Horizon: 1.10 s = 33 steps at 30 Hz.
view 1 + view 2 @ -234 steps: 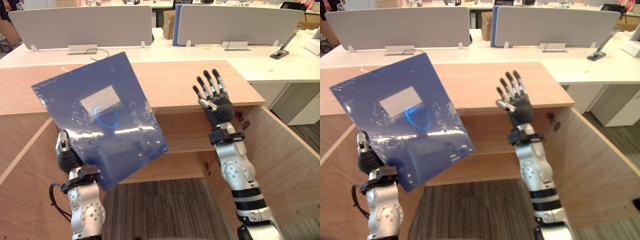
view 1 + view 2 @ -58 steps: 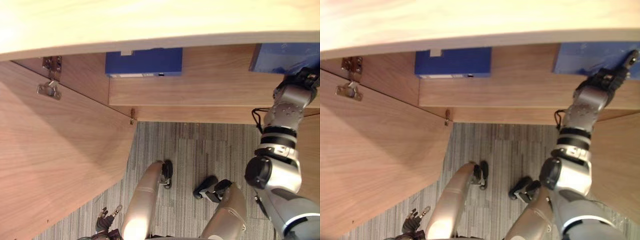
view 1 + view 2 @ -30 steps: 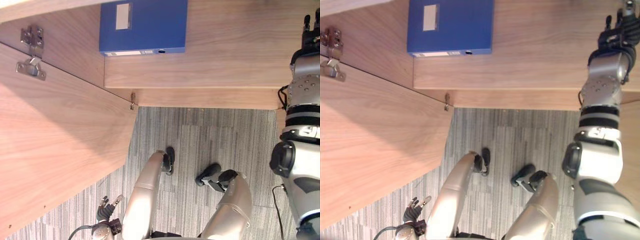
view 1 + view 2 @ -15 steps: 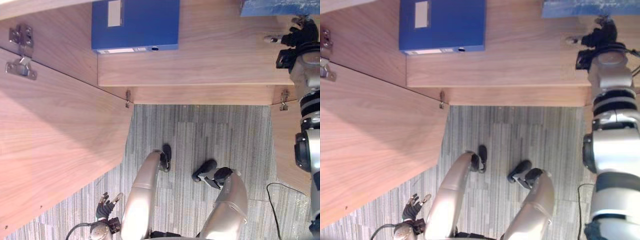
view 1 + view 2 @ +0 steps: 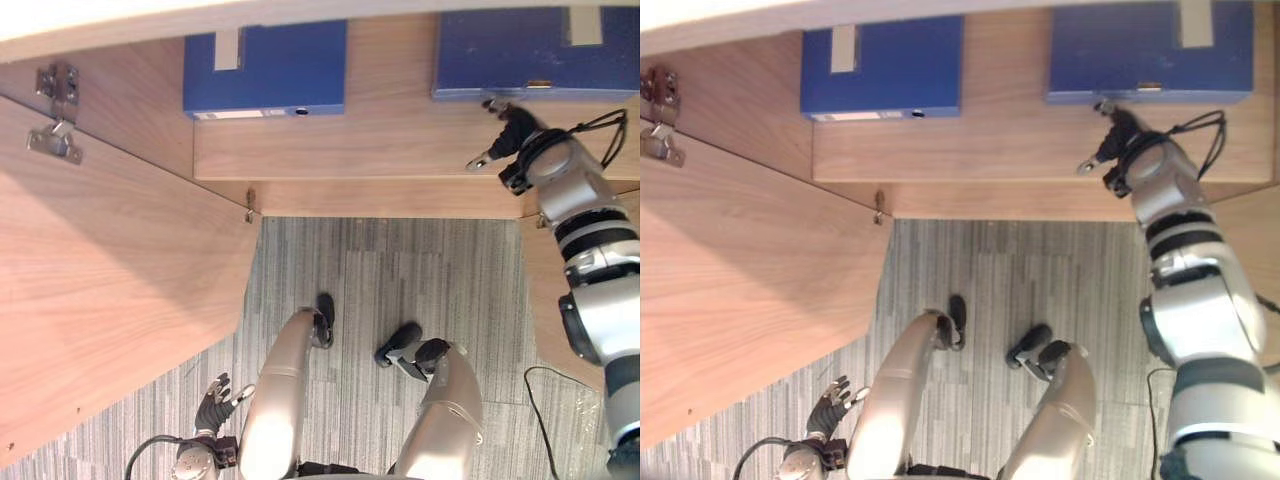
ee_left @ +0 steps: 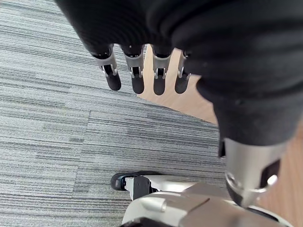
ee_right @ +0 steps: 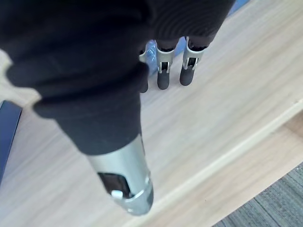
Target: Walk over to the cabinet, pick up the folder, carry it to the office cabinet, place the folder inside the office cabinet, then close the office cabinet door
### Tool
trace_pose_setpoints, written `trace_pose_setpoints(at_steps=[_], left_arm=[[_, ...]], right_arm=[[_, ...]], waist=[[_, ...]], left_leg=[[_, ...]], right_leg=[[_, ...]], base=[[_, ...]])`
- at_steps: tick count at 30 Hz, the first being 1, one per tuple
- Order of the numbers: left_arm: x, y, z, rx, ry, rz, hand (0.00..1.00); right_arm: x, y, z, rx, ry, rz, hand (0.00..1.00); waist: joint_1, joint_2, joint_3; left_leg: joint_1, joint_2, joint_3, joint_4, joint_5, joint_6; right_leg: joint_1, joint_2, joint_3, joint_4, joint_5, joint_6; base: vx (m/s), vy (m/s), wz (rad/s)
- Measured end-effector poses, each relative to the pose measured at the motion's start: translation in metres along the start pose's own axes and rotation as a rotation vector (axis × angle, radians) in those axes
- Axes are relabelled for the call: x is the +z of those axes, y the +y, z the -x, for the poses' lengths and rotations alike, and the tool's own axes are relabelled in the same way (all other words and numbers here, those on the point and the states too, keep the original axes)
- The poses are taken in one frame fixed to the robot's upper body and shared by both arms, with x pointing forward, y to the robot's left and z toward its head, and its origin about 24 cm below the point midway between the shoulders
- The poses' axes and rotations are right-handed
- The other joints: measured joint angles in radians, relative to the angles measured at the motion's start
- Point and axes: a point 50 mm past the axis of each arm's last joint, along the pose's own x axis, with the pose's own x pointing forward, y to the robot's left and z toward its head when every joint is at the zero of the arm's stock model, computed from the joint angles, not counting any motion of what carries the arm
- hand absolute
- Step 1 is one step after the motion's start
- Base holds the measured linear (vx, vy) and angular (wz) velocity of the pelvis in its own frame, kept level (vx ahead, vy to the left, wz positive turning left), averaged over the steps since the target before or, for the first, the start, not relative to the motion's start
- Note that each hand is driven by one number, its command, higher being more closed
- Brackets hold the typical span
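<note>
The blue folder lies flat on the cabinet's wooden shelf, at its right side, with nothing gripping it. My right hand hovers just in front of the folder's near edge, fingers straight and holding nothing. In the right wrist view those fingers point over bare wood, with a strip of the blue folder past them. Low beside my body hangs my left hand, open and empty; its fingers show above the carpet.
A second blue box file lies on the shelf's left side. The left cabinet door stands wide open, its hinge near the top left. The right door's edge shows behind my right arm. Grey striped carpet lies below.
The view has shifted and shows more of the shelf. My right hand has moved left and toward the shelf's front, still close to the folder. The folder stays on the shelf; the left hand hangs as before.
</note>
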Motion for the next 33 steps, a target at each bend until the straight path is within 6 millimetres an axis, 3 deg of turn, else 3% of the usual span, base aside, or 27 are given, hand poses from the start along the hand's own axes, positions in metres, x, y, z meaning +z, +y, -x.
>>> trace_pose_setpoints(at_steps=[1,2,3,5,7,8,9,11,12,13,15,18,20,22,25,28,33], left_arm=[[-0.001,0.001,0.000,0.001,0.005,-0.004,0.00],[-0.001,0.001,0.000,0.002,0.006,-0.004,0.00],[-0.002,0.003,0.000,0.007,0.011,-0.006,0.00],[-0.003,0.004,0.000,0.010,0.019,-0.005,0.00],[-0.009,0.009,0.001,0.022,0.049,-0.008,0.00],[-0.011,0.010,0.001,0.027,0.061,-0.007,0.00],[-0.015,0.013,0.001,0.036,0.080,-0.006,0.00],[-0.022,0.015,0.000,0.049,0.119,0.001,0.00],[-0.025,0.015,0.000,0.052,0.136,0.004,0.00],[-0.034,0.016,0.002,0.059,0.177,0.009,0.00],[-0.044,0.019,0.003,0.082,0.225,0.024,0.00],[-0.058,0.020,0.007,0.119,0.283,0.048,0.00],[-0.062,0.021,0.009,0.120,0.307,0.035,0.00],[-0.068,0.022,0.009,0.123,0.338,0.005,0.00],[-0.077,0.023,0.013,0.128,0.383,-0.053,0.00],[-0.082,0.025,0.017,0.144,0.406,-0.108,0.00],[-0.087,0.027,0.014,0.152,0.450,-0.125,0.00]], right_arm=[[0.001,0.020,-0.001,0.048,-0.010,0.006,0.00],[0.001,0.025,-0.001,0.059,-0.011,0.003,0.00],[0.000,0.050,0.000,0.120,-0.011,-0.013,0.00],[-0.004,0.081,0.003,0.190,-0.004,-0.042,0.00],[-0.014,0.145,0.017,0.344,0.036,-0.167,0.00],[-0.018,0.165,0.024,0.398,0.065,-0.216,0.00],[-0.029,0.206,0.042,0.503,0.140,-0.305,0.00],[-0.051,0.268,0.082,0.642,0.299,-0.473,0.00],[-0.055,0.282,0.095,0.666,0.339,-0.522,0.00],[-0.062,0.307,0.119,0.704,0.415,-0.618,0.00],[-0.076,0.339,0.160,0.739,0.561,-0.782,0.00],[-0.099,0.361,0.206,0.722,0.739,-0.903,0.00],[-0.107,0.367,0.222,0.691,0.822,-0.973,0.00],[-0.117,0.373,0.243,0.571,0.945,-1.122,0.00],[-0.129,0.379,0.273,0.448,1.089,-1.216,0.00],[-0.142,0.381,0.298,0.296,1.239,-1.312,0.00],[-0.154,0.377,0.309,0.159,1.327,-1.316,0.00]], waist=[[-0.006,-0.010,-0.004],[-0.007,-0.013,-0.005],[-0.011,-0.022,-0.009],[-0.013,-0.035,-0.017],[-0.020,-0.060,-0.035],[-0.021,-0.068,-0.042],[-0.021,-0.081,-0.058],[-0.022,-0.093,-0.091],[-0.020,-0.095,-0.099],[-0.018,-0.097,-0.118],[-0.019,-0.098,-0.161],[-0.019,-0.100,-0.235],[-0.019,-0.102,-0.265],[-0.028,-0.102,-0.291],[-0.036,-0.103,-0.357],[-0.058,-0.102,-0.384],[-0.078,-0.102,-0.385]], left_leg=[[0.033,0.005,0.002,-0.032,0.010,-0.003],[0.042,0.007,0.003,-0.040,0.012,-0.004],[0.088,0.016,0.009,-0.087,0.027,-0.015],[0.145,0.019,0.013,-0.139,0.043,-0.026],[0.247,0.031,0.008,-0.221,0.064,-0.043],[0.274,0.036,0.007,-0.242,0.069,-0.046],[0.319,0.045,-0.001,-0.280,0.080,-0.056],[0.382,0.059,-0.017,-0.338,0.099,-0.064],[0.399,0.064,-0.018,-0.352,0.102,-0.066],[0.432,0.079,-0.018,-0.371,0.103,-0.068],[0.483,0.092,-0.033,-0.402,0.109,-0.079],[0.544,0.065,-0.175,-0.463,0.118,-0.103],[0.588,0.056,-0.234,-0.522,0.122,-0.128],[0.675,0.057,-0.193,-0.591,0.125,-0.129],[0.750,0.049,-0.121,-0.657,0.133,-0.116],[0.823,0.021,-0.058,-0.717,0.140,-0.104],[0.877,-0.017,0.025,-0.726,0.129,-0.071]], right_leg=[[0.029,0.017,-0.004,-0.034,0.012,0.000],[0.036,0.022,-0.004,-0.043,0.015,0.000],[0.077,0.047,-0.011,-0.096,0.035,-0.001],[0.125,0.068,-0.017,-0.147,0.051,0.000],[0.234,0.112,-0.045,-0.242,0.076,0.003],[0.262,0.127,-0.050,-0.267,0.082,0.005],[0.317,0.156,-0.069,-0.320,0.094,0.005],[0.395,0.200,-0.097,-0.405,0.115,0.005],[0.415,0.215,-0.102,-0.429,0.121,0.004],[0.454,0.246,-0.104,-0.475,0.134,0.004],[0.515,0.292,-0.103,-0.554,0.161,0.006],[0.567,0.350,-0.065,-0.670,0.218,0.004],[0.581,0.375,-0.031,-0.725,0.255,0.005],[0.623,0.402,0.047,-0.817,0.319,0.007],[0.656,0.415,0.135,-0.910,0.386,0.017],[0.685,0.421,0.232,-0.993,0.453,0.030],[0.657,0.406,0.378,-0.984,0.502,0.052]], base=[[0.06,-0.038,-0.10],[0.08,-0.047,-0.24],[0.07,-0.041,-0.22],[0.08,-0.049,-0.16],[0.10,-0.071,-0.08],[0.14,-0.114,-0.05],[0.13,-0.111,0.00],[0.14,-0.140,0.08],[0.13,-0.132,-0.03],[0.08,-0.082,-0.16],[0.08,-0.083,-0.17],[0.09,-0.050,-0.39],[0.05,0.037,-0.68],[-0.03,0.095,-0.95],[-0.03,0.117,-0.87],[-0.05,0.116,-0.88],[-0.11,0.141,-0.86]])
